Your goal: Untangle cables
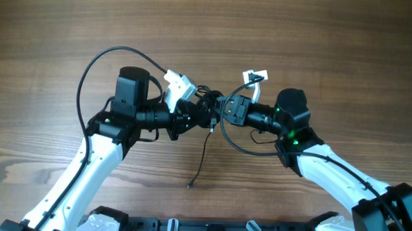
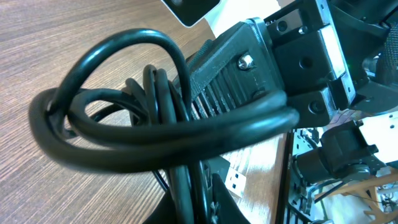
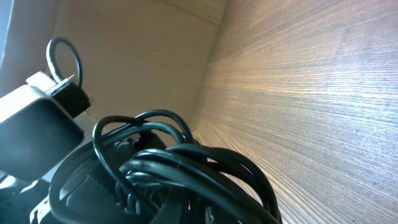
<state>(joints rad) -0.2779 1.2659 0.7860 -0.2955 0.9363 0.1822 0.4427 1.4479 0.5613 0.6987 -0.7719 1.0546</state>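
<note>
The cables (image 1: 210,102) form a small dark knotted bundle lifted above the middle of the wooden table. My left gripper (image 1: 200,115) is shut on the bundle from the left, and my right gripper (image 1: 224,110) is shut on it from the right, the two almost touching. One thin strand (image 1: 203,154) hangs down, its tip resting on the table. In the left wrist view, black loops (image 2: 155,124) fill the frame in front of the right gripper's body (image 2: 261,62). The right wrist view shows more loops (image 3: 186,162) over my closed fingers. How the knot runs inside is hidden.
A white part is mounted on my left gripper and another white part on my right gripper. The left arm's thick cord (image 1: 89,68) arcs out to the left. A black rail (image 1: 201,230) runs along the near edge.
</note>
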